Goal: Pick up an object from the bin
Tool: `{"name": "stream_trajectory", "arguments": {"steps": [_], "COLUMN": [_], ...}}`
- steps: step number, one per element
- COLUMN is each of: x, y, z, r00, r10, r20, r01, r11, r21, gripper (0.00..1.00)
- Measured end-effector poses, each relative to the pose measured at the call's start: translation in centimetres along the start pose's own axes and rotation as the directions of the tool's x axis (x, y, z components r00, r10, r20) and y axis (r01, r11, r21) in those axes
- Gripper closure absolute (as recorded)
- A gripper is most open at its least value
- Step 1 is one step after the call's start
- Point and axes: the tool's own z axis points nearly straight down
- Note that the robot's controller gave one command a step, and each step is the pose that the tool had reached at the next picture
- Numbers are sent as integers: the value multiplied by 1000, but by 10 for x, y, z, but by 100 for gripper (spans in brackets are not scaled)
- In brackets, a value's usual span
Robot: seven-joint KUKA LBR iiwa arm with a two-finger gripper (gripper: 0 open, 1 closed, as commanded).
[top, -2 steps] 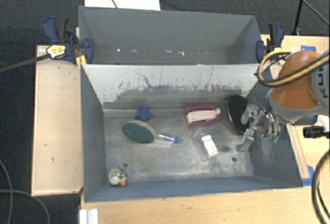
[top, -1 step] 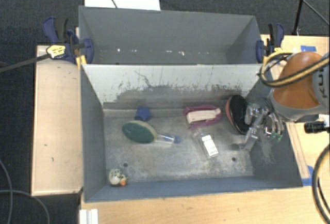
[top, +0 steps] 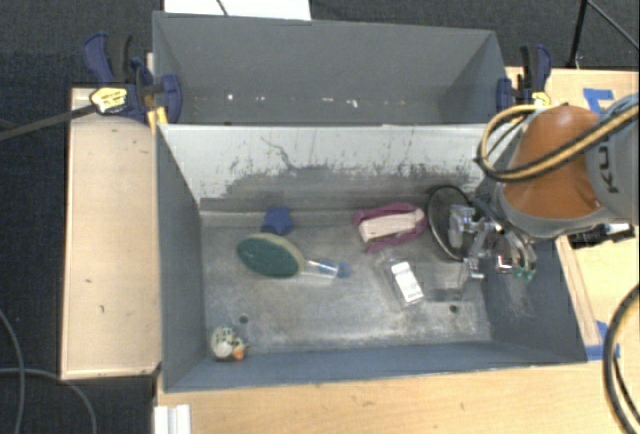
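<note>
Jaws low at the bin's (top: 300,320) right side, just beside a white packet (top: 405,282); open or closed, can't tell.

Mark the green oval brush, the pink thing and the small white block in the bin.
green oval brush (top: 268,257): camera view, middle of its head.
pink thing (top: 390,225): camera view, its top face.
small white block (top: 405,282): camera view, its centre.

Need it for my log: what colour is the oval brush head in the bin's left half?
The brush head is dark green; see the camera view.
</note>
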Motion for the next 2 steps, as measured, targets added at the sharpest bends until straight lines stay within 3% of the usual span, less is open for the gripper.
{"name": "stream_trajectory", "arguments": {"steps": [1, 2], "x": [-42, -42], "y": [-35, -34], "z": [1, 0], "r00": [999, 1000], "r10": [-18, -21], "r20": [-27, -22], "r01": [18, 21], "r11": [1000, 1000], "r21": [3, 4], "gripper": [0, 100]}}
